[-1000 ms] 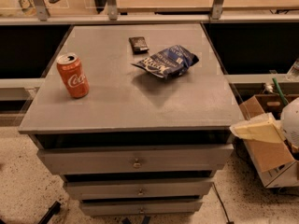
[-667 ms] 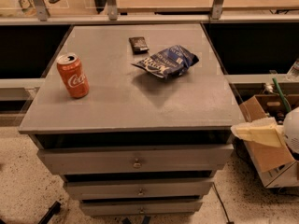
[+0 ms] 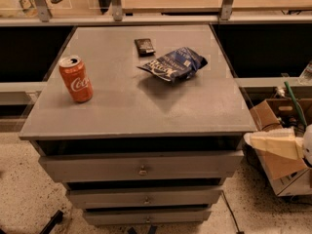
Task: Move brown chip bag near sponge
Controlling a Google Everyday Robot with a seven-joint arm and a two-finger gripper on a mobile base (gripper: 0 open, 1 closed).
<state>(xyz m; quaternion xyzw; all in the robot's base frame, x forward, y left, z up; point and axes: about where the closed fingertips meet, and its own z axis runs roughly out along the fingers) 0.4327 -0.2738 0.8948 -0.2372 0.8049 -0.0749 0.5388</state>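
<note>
Hand (image 3: 274, 146) of the robot is seen as a pale wedge at the right edge, beside and below the tabletop (image 3: 146, 106), well apart from everything on it. Whether it is spread or pressed together cannot be told. Almost nothing is changed from a second ago: the hand is only slightly lowered and nothing on the tabletop is moved, so the task is judged barely begun. The chip bag (image 3: 173, 63) is lying flat toward the rear, right of centre. It is crumpled and appears dark blue with pale lettering rather than brown. A small dark flat object (image 3: 145, 46), possibly the sponge, is just beside it. A red soda can (image 3: 76, 79) is standing upright at the left.
</note>
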